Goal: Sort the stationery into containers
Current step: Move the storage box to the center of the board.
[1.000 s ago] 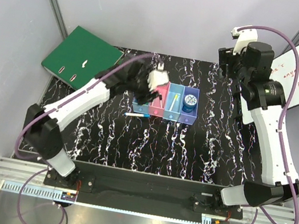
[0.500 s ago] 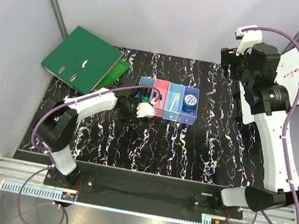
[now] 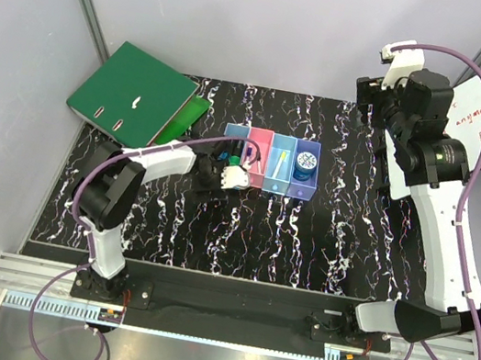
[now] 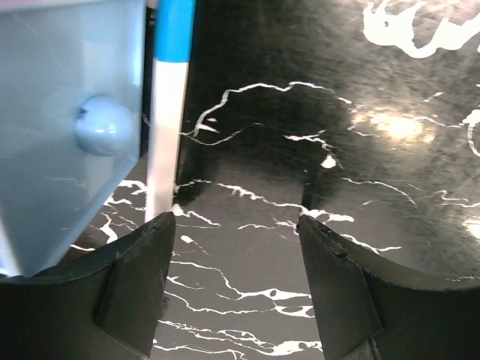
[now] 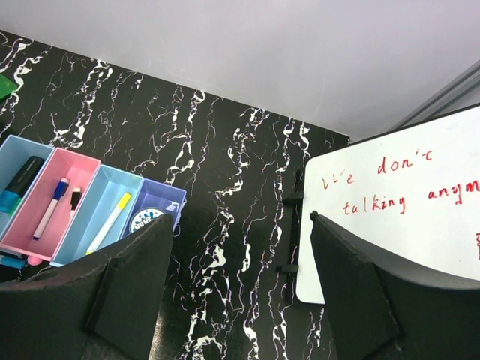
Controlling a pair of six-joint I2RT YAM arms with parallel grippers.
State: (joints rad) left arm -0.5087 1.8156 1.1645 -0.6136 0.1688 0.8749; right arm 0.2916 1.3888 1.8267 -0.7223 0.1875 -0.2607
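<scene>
Tin (image 3: 306,162) and several pens (image 3: 277,162) sit in the bins (image 3: 302,189). One blue-and-white pen (image 4: 169,112) lies loose on the desk (image 3: 303,247), left fingers (image 4: 135,292) spread over it, right fingers (image 5: 127,300) spread, idle.

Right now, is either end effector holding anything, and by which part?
Nothing held. The left end effector open, low by the blue-and-white pen on the table; the right end effector open in mid-air.

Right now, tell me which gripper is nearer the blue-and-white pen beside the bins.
Left. The left gripper hangs low over the table, the blue-and-white pen right beside it. The right gripper is raised high at the far right, near the whiteboard.
</scene>
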